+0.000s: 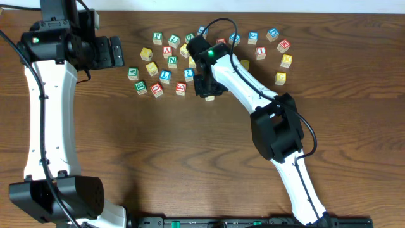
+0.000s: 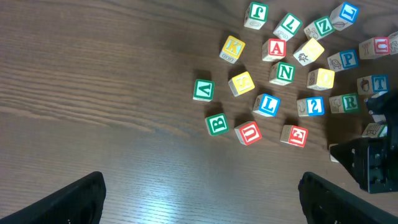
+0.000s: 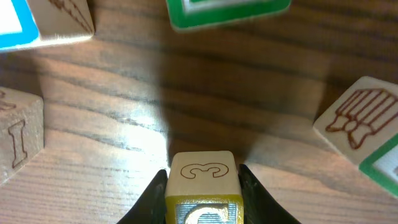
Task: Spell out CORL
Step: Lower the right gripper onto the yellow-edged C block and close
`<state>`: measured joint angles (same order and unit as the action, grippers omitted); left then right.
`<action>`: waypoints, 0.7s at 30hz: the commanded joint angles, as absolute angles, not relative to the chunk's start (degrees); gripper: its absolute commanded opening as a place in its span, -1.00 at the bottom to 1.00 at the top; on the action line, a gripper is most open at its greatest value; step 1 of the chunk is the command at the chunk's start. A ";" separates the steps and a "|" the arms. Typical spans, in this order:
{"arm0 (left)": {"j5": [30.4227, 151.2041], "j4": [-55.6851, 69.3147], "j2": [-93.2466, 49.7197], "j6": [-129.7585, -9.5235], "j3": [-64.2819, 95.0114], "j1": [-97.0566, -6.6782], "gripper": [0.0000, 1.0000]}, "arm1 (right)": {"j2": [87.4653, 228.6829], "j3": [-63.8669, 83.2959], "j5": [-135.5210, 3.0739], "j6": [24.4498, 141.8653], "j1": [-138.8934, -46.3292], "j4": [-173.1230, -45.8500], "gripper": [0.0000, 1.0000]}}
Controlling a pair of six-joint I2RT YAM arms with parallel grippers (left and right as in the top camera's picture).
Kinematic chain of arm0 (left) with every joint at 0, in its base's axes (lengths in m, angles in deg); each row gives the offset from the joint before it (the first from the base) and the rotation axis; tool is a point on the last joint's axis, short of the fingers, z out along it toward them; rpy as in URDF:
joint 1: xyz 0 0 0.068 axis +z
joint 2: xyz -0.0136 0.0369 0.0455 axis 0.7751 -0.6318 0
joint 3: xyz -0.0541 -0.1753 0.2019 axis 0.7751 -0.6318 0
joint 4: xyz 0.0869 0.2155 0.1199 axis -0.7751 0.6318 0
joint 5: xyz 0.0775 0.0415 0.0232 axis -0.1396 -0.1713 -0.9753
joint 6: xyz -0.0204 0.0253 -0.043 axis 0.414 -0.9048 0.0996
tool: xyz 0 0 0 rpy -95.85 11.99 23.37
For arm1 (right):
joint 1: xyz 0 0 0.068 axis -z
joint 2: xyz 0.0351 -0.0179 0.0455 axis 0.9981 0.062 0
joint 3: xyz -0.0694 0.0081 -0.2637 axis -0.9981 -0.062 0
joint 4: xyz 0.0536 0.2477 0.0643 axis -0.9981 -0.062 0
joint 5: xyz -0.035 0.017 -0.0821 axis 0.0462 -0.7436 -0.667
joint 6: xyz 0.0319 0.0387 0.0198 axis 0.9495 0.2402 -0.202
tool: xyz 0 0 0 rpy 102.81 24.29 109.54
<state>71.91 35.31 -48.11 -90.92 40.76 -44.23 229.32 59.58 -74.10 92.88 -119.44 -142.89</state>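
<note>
My right gripper [image 3: 203, 186] is shut on a small wooden cube [image 3: 203, 174], one finger pressed against each side. That cube has a yellow face with a silver letter toward the camera and a plain face with an outlined figure. From overhead, the right gripper [image 1: 208, 88] stands at the near edge of the cube pile with the pale cube [image 1: 211, 97] under it. A blue L cube [image 2: 267, 104] and a green R cube [image 2: 350, 102] lie in the pile. My left gripper [image 2: 202, 205] hangs open over bare wood to the left of the pile.
Several more letter cubes lie scattered across the far middle of the table [image 1: 95, 139], among them yellow ones [image 2: 241, 83] and a red U [image 2: 249, 132]. Close round the held cube sit a green-framed cube [image 3: 227, 12], a cube with a carved I [image 3: 18, 134] and another [image 3: 367, 134].
</note>
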 commanded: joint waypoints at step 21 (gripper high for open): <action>72.21 35.46 -48.22 -91.27 42.23 -44.40 0.95 | 227.13 54.53 -74.78 114.43 -128.49 -140.32 -0.69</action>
